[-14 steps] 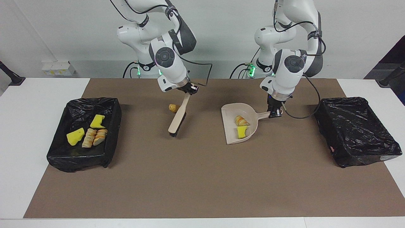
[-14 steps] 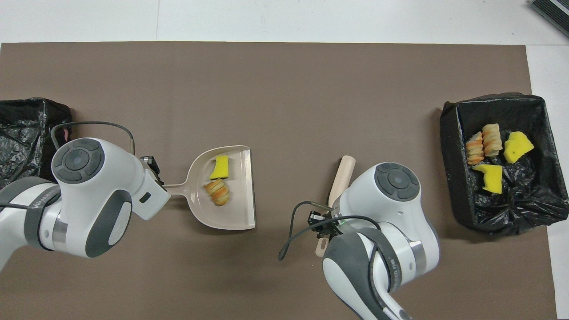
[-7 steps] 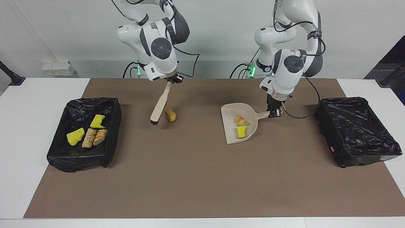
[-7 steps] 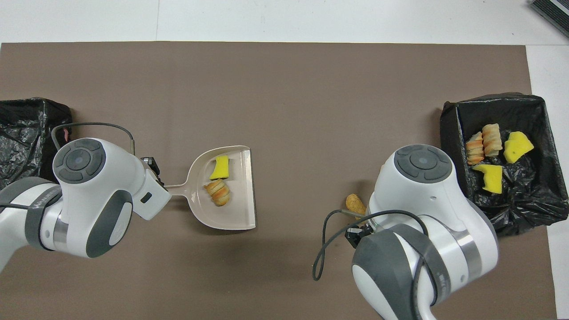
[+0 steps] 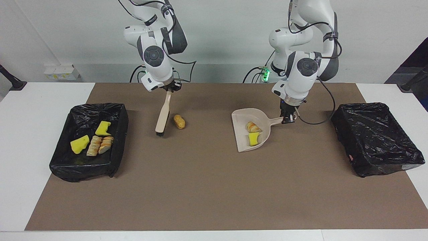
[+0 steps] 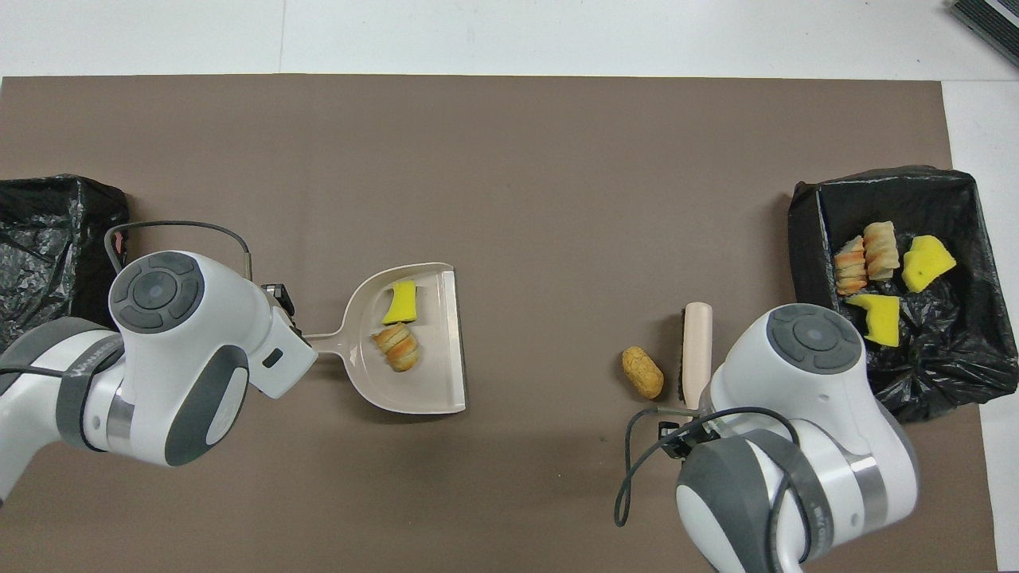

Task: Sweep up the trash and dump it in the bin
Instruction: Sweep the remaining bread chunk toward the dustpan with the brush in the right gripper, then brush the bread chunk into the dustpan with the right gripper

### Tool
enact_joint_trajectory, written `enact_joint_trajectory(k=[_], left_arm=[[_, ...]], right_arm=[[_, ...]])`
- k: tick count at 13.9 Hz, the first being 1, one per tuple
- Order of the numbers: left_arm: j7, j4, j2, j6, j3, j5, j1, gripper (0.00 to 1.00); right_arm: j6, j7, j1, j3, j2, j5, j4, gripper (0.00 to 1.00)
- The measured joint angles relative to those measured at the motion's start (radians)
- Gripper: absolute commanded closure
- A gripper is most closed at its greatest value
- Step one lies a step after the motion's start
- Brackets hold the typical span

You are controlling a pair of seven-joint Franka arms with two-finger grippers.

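My right gripper (image 5: 169,88) is shut on the handle of a beige brush (image 5: 163,115). The brush hangs down with its bristle end low at the brown mat. One tan bread-like lump (image 5: 179,121) lies on the mat close beside the brush, on the dustpan's side; both show in the overhead view, the lump (image 6: 642,372) and the brush (image 6: 696,350). My left gripper (image 5: 287,117) is shut on the handle of the beige dustpan (image 5: 241,142). The pan holds a bread lump (image 5: 253,127) and a yellow sponge piece (image 5: 254,139), and its open mouth faces the loose lump.
A black-lined bin (image 5: 80,170) at the right arm's end of the table holds several sponge and bread scraps (image 6: 868,270). A second black-lined bin (image 5: 384,164) at the left arm's end shows no scraps. The brown mat (image 5: 207,187) covers the middle of the table.
My right gripper carried the brush over the loose lump toward the right arm's end of the table; it now stands between lump and bin. The lump shifted slightly. The dustpan moved a little.
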Motion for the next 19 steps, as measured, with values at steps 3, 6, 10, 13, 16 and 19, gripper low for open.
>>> enact_joint_trajectory(k=[3, 6, 10, 13, 16, 19], left_arm=[[0.0, 0.0, 0.0, 0.0, 0.0, 0.0, -0.009, 1.0], [0.0, -0.002, 0.0, 0.0, 0.0, 0.0, -0.009, 1.0], [-0.001, -0.014, 0.0, 0.0, 0.001, -0.001, -0.009, 1.0], [-0.001, -0.02, 0.0, -0.002, 0.004, -0.001, -0.009, 1.0], [-0.001, -0.023, 0.0, -0.004, 0.01, -0.001, -0.008, 1.0], [-0.001, -0.024, 0.0, -0.015, 0.013, -0.002, 0.015, 1.0]], right_arm=[[0.084, -0.002, 0.089, 0.005, 0.044, 0.085, -0.008, 1.0], [0.201, -0.002, 0.179, 0.008, 0.1, 0.185, 0.005, 1.0], [0.265, -0.002, 0.267, 0.009, 0.181, 0.244, 0.095, 1.0], [0.404, 0.023, 0.381, 0.01, 0.248, 0.321, 0.124, 1.0], [0.44, 0.059, 0.426, 0.01, 0.267, 0.359, 0.163, 1.0], [0.44, 0.11, 0.434, 0.01, 0.303, 0.368, 0.258, 1.0]])
